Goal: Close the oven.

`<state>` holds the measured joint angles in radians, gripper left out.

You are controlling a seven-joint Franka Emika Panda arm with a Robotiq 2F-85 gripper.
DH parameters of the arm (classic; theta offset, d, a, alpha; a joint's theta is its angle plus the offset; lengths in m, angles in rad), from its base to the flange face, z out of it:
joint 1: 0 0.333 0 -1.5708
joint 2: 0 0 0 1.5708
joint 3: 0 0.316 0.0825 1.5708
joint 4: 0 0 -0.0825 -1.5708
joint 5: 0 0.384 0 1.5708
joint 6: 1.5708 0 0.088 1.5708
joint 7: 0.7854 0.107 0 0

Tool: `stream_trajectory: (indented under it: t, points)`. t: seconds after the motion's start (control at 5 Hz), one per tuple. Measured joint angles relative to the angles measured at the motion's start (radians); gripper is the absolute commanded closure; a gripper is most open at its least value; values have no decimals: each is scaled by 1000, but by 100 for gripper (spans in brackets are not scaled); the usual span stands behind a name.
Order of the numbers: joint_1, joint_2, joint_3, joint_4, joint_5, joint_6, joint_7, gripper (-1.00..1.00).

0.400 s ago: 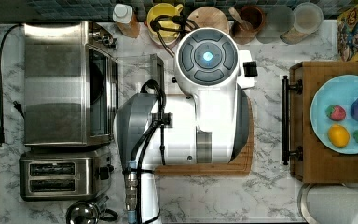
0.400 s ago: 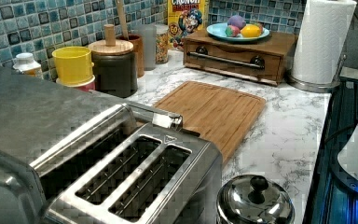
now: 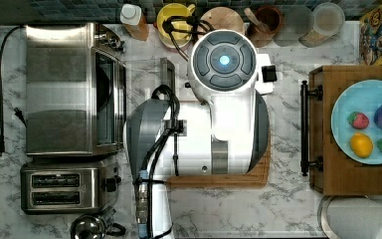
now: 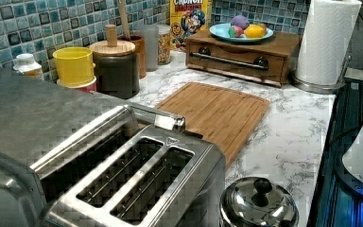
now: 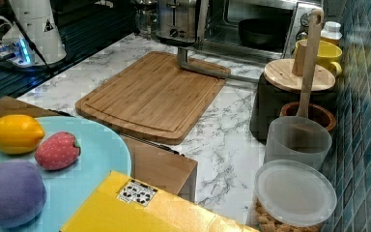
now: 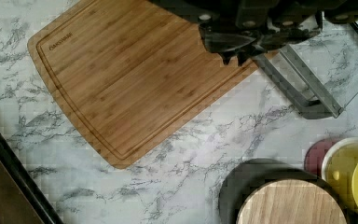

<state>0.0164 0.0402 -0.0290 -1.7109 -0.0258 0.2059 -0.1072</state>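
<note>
The oven (image 3: 69, 89) stands at the top view's left, its glass door folded down flat onto the marble counter. The door's bar handle (image 3: 167, 74) points toward the cutting board. In the right view the oven (image 5: 261, 29) is open with a dark pan inside, and its handle (image 5: 207, 70) lies at the board's far edge. The left view shows the oven's steel top (image 4: 28, 113). In the wrist view my gripper (image 6: 233, 58) hangs above the board's corner, shut with nothing in it, well clear of the handle (image 6: 303, 93).
A two-slot toaster (image 3: 64, 188) and a steel pot lid (image 4: 257, 203) sit next to the oven. The bamboo cutting board (image 5: 154, 94) lies mid-counter. A yellow cup (image 4: 73, 66), a wood-lidded jar (image 4: 116, 66) and several canisters line the tiled wall. A wooden drawer box (image 4: 241, 54) carries a fruit plate.
</note>
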Motion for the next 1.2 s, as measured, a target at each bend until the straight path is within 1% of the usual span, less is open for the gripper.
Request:
stream_trajectory:
  t: [0.2, 0.4, 0.8, 1.0, 1.2]
  points:
    - [-5, -21, -4, -32, 21, 21, -78, 100]
    - [-16, -69, -4, -120, 118, 66, -216, 100]
    - [-21, -137, -8, -354, 263, 256, -497, 100]
    - [-21, -122, -18, -436, 360, 316, -657, 100]
    - [-35, -71, -26, -480, 507, 304, -863, 100]
